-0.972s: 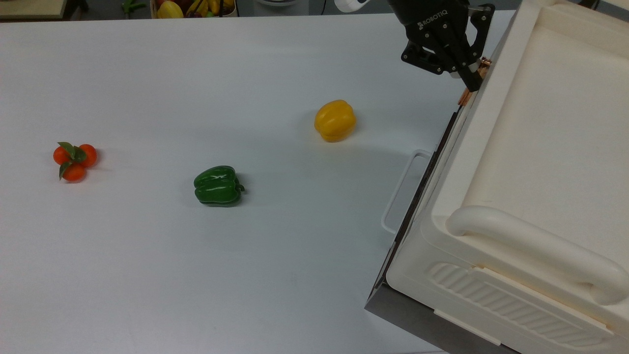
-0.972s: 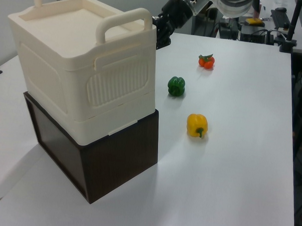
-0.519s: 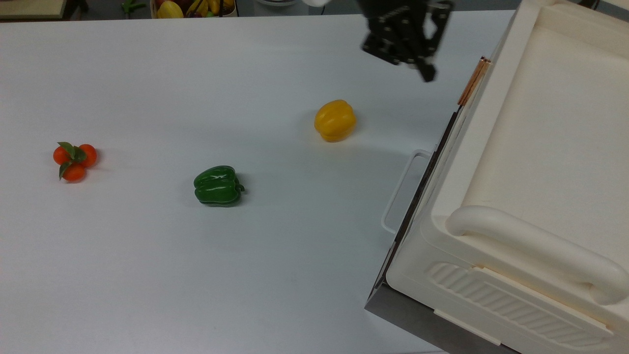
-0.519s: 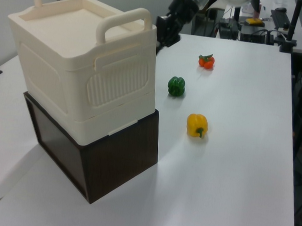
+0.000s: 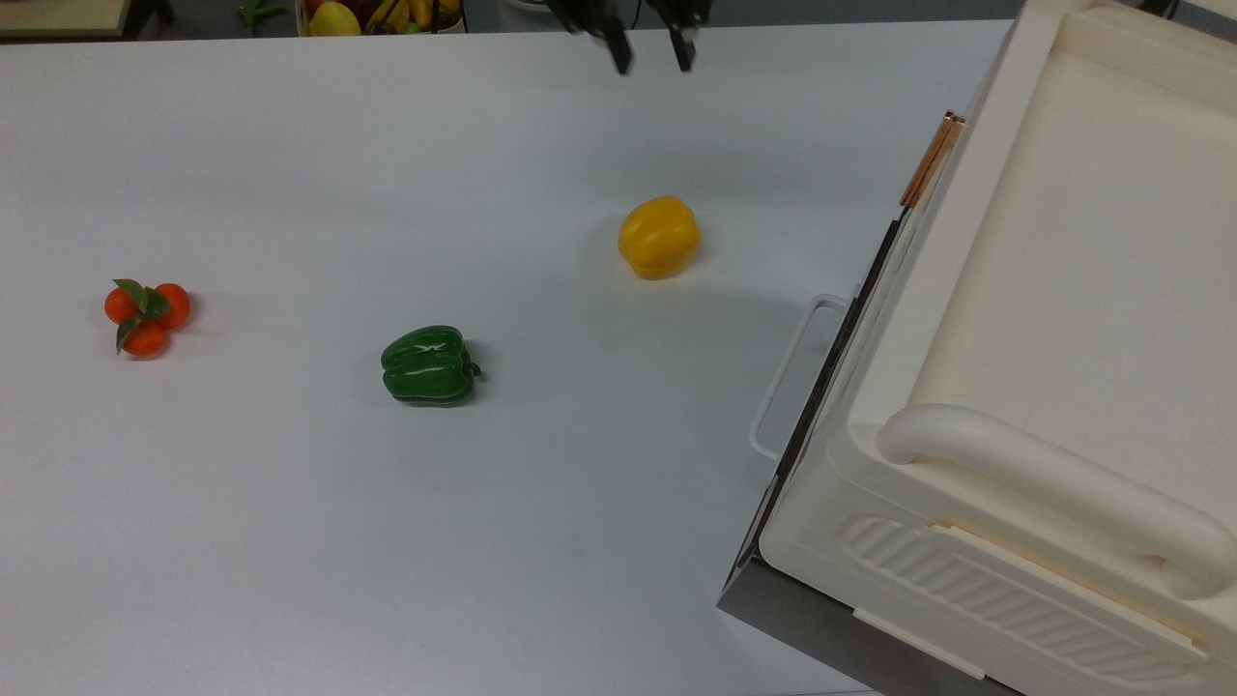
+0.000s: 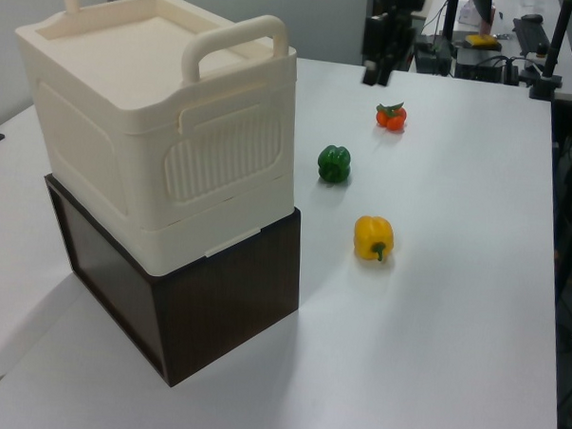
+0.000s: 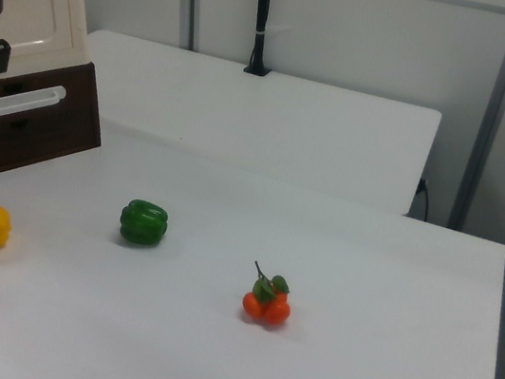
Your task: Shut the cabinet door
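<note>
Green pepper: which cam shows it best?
Top view: the green pepper is largest there, seen from above, lobes and stem end clear, nothing covering it. The left view has it small, beyond the cabinet; the right view shows it from the side, also unobstructed.

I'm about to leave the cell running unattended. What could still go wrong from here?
The cabinet door looks flush against the cabinet, but nothing visibly latches it, so it might swing out again. The open gripper hangs above the table not far from the yellow pepper; a low move could knock it.
</note>
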Tool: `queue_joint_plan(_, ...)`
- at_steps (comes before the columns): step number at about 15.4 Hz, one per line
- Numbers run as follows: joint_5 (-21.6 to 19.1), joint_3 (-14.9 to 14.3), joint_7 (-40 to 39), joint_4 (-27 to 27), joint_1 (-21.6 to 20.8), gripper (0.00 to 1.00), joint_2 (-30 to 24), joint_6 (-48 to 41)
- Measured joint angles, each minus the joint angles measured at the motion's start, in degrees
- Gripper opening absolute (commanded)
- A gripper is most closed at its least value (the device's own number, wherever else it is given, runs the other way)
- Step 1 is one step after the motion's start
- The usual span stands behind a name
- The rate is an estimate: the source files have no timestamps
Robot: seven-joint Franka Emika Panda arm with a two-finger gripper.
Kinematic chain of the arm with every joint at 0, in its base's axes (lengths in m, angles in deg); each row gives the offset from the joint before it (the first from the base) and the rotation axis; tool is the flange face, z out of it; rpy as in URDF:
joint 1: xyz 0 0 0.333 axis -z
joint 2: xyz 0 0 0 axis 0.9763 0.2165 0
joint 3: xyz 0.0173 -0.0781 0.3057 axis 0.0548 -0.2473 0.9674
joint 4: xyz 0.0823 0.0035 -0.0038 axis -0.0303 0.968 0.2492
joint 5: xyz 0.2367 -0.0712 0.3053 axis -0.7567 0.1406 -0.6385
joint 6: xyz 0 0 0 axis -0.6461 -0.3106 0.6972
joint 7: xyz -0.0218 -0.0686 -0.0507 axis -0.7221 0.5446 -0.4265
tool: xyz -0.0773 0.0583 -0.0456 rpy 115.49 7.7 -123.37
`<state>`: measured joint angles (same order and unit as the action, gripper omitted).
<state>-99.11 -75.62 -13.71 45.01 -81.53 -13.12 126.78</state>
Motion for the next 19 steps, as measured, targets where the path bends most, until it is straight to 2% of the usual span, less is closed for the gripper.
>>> queue_joint_plan(4, 9.7, -0.2, 0.5, 0.1, -1.1, 1.00, -2.3, -9.8)
queue_joint_plan(6, 11.9, -1.4, 0.8, 0.1, -1.6, 1.00, -3.0, -11.8)
queue_joint_plan(8, 12.3, -4.2, -0.6, 0.1, -1.9, 1.00, -3.8, -12.0)
queue_joint_plan(10, 12.3, -7.5, -5.6, 0.1, -2.4, 1.00, -4.4, -11.9)
queue_joint_plan(12, 12.3, -9.3, -11.5, 0.1, -2.6, 1.00, -4.7, -11.0)
queue_joint_plan(15, 12.3, -10.1, -16.8, 0.4, -2.9, 1.00, -4.7, -7.5)
queue_joint_plan(19, 12.3, -10.1, -18.1, 0.9, -3.2, 1.00, -4.7, -5.7)
